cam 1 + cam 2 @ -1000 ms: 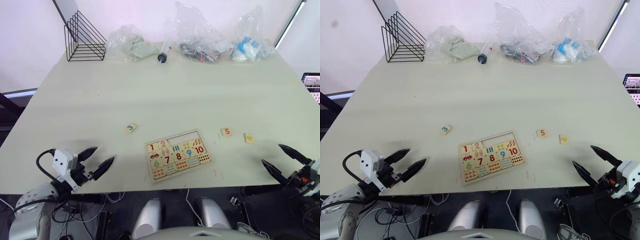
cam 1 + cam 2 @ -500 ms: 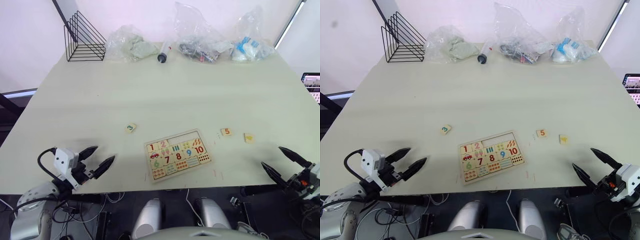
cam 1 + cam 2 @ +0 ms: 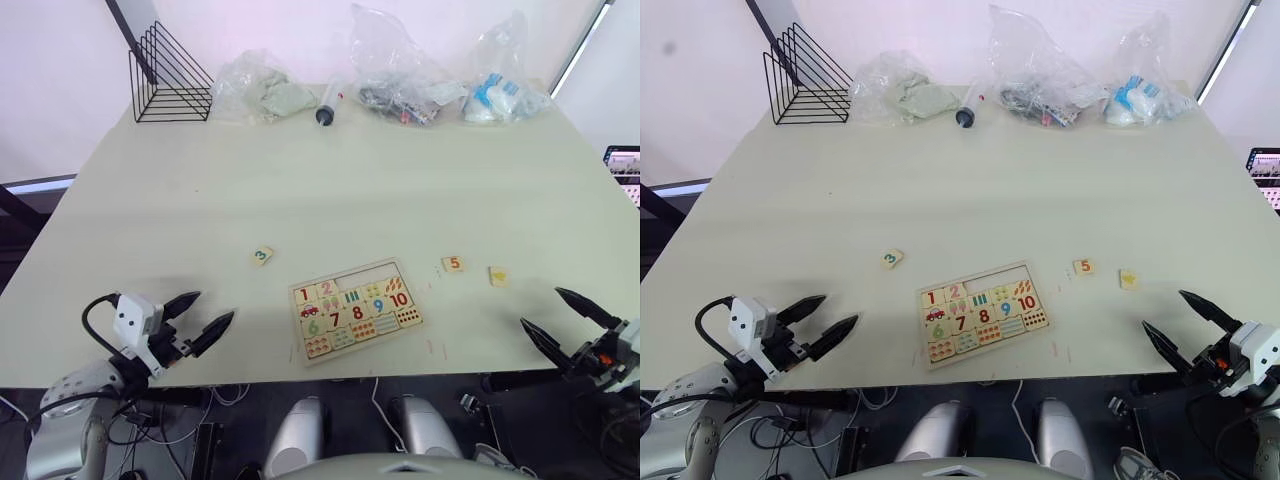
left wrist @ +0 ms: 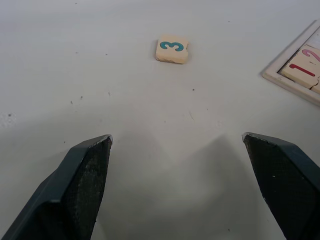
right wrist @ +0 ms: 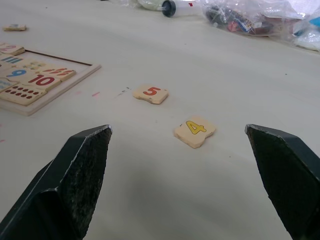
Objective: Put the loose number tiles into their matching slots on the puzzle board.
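The flat pale wooden puzzle board (image 3: 355, 309) with its raised frame is lying near the front edge of the wide cream table (image 3: 330, 190), turned slightly askew. In its top row the red 1 tile (image 3: 304, 294) and the pink 2 tile (image 3: 326, 289) are sitting in place, while the rest of that row, the empty slots (image 3: 367, 277), is showing bare. The small pale wooden square with the green 3 (image 3: 262, 256) is lying loose on the table, off the board's far left corner and apart from it. To the board's right, the orange 5 tile (image 3: 453, 264) and the yellow 4 tile (image 3: 498, 275) are lying flat near each other (the 4 further out).

The left gripper (image 3: 196, 318) is hovering at the table's front edge, fingers spread wide and holding nothing, with the 3 ahead of it in the left wrist view. The right gripper (image 3: 562, 316) is hovering at the front right edge, likewise spread and empty, with the 4 and 5 ahead of it.

Along the far edge are sitting a black wire rack (image 3: 168, 78), a syringe (image 3: 327, 101) and several clear plastic bags (image 3: 410, 70).
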`<state>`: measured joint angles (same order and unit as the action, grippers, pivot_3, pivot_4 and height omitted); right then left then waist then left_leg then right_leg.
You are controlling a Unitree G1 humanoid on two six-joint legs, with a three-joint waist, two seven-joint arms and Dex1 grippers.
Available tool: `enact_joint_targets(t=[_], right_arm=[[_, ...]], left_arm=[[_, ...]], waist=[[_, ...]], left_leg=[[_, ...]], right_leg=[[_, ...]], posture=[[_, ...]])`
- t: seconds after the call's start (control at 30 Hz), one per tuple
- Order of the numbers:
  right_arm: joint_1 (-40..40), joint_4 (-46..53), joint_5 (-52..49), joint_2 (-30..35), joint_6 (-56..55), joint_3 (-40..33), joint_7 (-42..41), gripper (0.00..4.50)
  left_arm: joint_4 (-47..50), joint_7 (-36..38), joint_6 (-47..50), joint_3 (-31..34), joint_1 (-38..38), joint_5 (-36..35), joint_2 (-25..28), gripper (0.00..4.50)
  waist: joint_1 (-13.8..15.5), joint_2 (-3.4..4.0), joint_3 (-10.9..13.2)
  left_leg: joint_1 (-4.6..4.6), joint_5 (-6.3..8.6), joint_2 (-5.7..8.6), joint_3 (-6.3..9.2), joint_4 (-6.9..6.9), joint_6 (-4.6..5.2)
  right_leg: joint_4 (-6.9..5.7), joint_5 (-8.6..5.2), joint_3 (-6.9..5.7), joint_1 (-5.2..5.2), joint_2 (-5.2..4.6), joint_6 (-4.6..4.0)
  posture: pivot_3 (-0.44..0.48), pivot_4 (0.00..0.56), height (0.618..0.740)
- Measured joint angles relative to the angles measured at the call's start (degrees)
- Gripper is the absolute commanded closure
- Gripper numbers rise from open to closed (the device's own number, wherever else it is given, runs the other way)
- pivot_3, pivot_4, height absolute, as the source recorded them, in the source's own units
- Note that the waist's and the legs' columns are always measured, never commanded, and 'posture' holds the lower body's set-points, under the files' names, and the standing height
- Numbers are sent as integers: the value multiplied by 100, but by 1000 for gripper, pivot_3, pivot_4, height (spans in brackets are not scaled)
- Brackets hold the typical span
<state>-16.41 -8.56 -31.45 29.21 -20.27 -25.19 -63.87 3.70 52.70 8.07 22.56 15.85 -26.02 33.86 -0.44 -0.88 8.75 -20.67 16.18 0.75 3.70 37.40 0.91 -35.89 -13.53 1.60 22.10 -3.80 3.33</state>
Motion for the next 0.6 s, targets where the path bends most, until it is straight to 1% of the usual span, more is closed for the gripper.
enact_joint_targets(t=[0.17, 0.3, 0.4, 0.47, 0.6], right_arm=[[-74, -13, -7, -3, -1, 5, -88, 0], [-85, -13, -78, -2, 0, 5, -254, 0], [-132, -7, -195, 0, 11, 2, -405, 0], [-168, 73, -304, 0, 24, 2, -540, 0], [-198, 128, -381, -4, 37, 7, -623, 0]], left_arm=[[-28, 38, 37, -19, -222, -3, 138, 49], [93, -175, 413, -87, -468, -55, 144, 49], [165, -280, 640, -313, -685, 54, 282, 49], [169, -448, 912, -521, -989, 250, 483, 49], [254, -614, 1381, -751, -1320, 377, 688, 49]], waist=[[2, 0, 0], [-5, 1, 1], [2, 3, 2], [2, 3, 2], [-14, 4, 2]], left_leg=[[1, 0, 0, 0, 0, 0], [0, 0, 0, 0, 0, 0], [0, 0, 1, 3, -1, 0], [1, 0, 0, 5, -1, 0], [0, 0, 1, 3, -1, 0]], right_leg=[[0, 0, 0, 0, 0, 0], [0, 1, 1, 0, 1, 1], [0, 1, -1, 0, 4, 1], [-1, 1, -2, -1, 8, 1], [-1, 3, 0, 0, 9, 5]], posture=[[0, 150, 740], [0, 150, 740], [0, 150, 740], [0, 150, 740], [0, 150, 740]])
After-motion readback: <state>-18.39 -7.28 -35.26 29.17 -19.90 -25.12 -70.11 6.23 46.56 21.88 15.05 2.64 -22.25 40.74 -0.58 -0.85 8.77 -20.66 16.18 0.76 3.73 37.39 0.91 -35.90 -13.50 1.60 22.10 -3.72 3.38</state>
